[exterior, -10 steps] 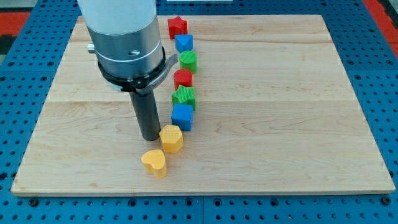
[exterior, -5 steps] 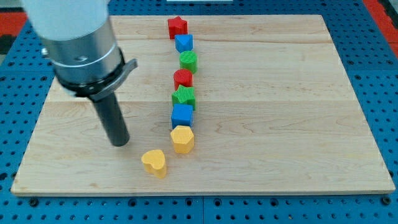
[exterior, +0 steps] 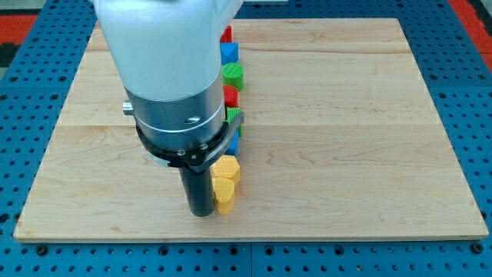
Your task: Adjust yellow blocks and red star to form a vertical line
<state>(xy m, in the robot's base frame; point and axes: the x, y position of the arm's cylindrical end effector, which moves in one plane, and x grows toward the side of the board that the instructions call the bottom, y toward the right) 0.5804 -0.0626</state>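
My tip (exterior: 201, 212) rests on the board near the view's bottom, touching the left side of the yellow heart block (exterior: 224, 194). The yellow hexagon block (exterior: 227, 168) sits directly above the heart, touching it. The red star (exterior: 226, 35) is at the view's top, mostly hidden behind the arm. The two yellow blocks end a column of blocks that runs up the view to the star.
Between the star and the yellow blocks stand a blue block (exterior: 229, 52), a green block (exterior: 233, 75), a red block (exterior: 231, 96), a green block (exterior: 234, 116) and a blue block (exterior: 234, 143), all partly hidden by the arm. The wooden board (exterior: 346, 138) lies on blue pegboard.
My tip swung left, then came back down and right to the yellow heart. The heart has slid right and now sits under the yellow hexagon, which itself moved right beneath the blue block.
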